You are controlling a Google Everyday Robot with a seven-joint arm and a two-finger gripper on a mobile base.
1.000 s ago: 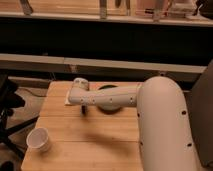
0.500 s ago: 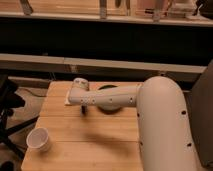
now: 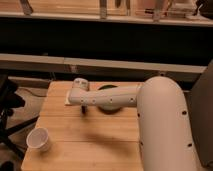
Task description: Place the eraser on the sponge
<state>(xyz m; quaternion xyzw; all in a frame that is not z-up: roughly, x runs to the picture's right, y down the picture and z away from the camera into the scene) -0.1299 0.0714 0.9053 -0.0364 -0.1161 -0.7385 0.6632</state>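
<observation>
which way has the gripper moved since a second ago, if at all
no: the gripper hangs at the table's back left, same offset from the white cup as before.

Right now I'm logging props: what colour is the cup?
The cup is white, camera view; the gripper hangs over the table's far side.

White cup (image 3: 38, 139) on wooden table (image 3: 100, 137), near-left corner; chair (image 3: 7, 112) beside.

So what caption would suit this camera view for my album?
Robot arm stretched over a wooden table, its pincer pointing down beside a pale sponge, a white cup nearby.
</observation>
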